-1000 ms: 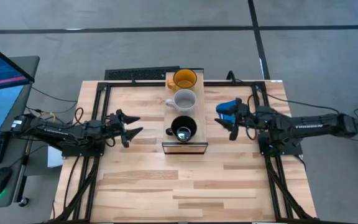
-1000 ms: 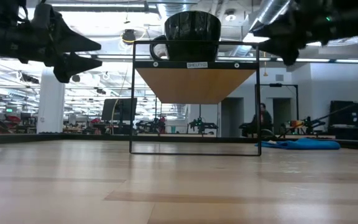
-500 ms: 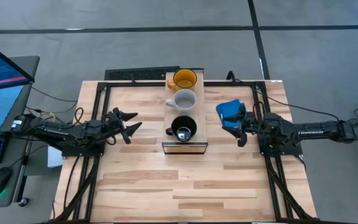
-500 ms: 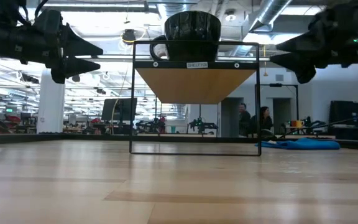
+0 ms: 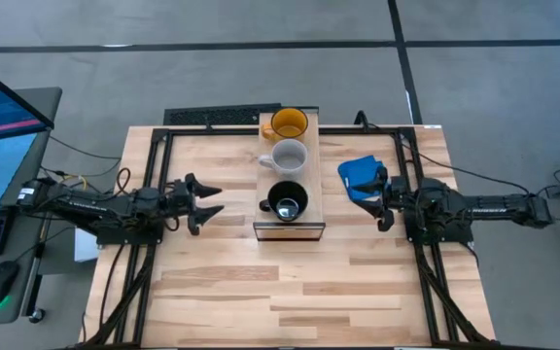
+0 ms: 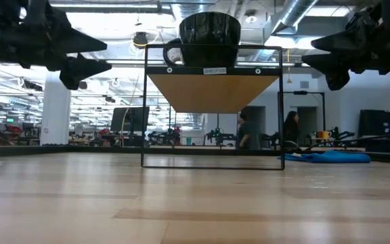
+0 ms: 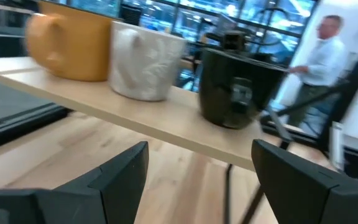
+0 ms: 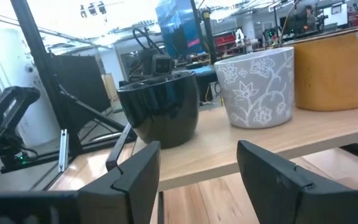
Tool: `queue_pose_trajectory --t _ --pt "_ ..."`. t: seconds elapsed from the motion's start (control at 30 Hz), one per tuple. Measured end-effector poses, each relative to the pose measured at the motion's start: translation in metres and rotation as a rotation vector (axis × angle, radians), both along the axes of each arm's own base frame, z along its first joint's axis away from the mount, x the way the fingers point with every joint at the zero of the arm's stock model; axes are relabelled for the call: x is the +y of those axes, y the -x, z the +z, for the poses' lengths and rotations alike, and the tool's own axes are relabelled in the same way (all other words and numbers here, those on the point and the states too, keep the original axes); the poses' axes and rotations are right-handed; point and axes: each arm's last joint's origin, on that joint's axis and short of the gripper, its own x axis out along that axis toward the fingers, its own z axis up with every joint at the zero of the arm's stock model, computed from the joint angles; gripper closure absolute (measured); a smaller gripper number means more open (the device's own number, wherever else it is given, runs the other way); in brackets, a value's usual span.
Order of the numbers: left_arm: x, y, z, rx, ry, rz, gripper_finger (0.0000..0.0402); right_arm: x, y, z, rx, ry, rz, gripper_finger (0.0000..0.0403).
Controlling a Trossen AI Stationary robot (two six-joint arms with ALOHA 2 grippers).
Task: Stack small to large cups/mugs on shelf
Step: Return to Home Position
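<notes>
Three mugs stand on their bases in a row along the shelf (image 5: 288, 226) top: a yellow-orange one (image 5: 289, 123) at the far end, a light grey one (image 5: 288, 156) in the middle and a black one (image 5: 287, 202) at the near end. In the low view only the black mug (image 6: 209, 30) shows, above the shelf's dark front edge (image 6: 212, 70). My left gripper (image 5: 218, 199) is open, level, left of the shelf and pointing at it. My right gripper (image 5: 377, 201) is open, level, right of the shelf. Both wrist views show all three mugs beyond empty fingers (image 7: 120, 171) (image 8: 135, 171).
A flat blue object (image 5: 360, 175) lies on the table just beyond my right gripper. Dark frame rails (image 5: 154, 185) run along the table's left and right sides. The near half of the wooden tabletop (image 5: 290, 292) has free room. People (image 6: 249, 132) stand in the room behind.
My right gripper has drawn back from the shelf toward the table's right edge and sunk a little, staying open. The mugs and the shelf have not moved.
</notes>
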Motion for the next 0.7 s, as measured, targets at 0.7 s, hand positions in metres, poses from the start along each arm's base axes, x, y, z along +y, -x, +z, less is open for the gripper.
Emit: queue_pose_trajectory --t 0.7 --pt "0.041 0.005 0.000 0.017 -0.059 -0.012 0.0125 -0.029 0.008 -0.001 0.011 0.012 -0.043 0.0168"
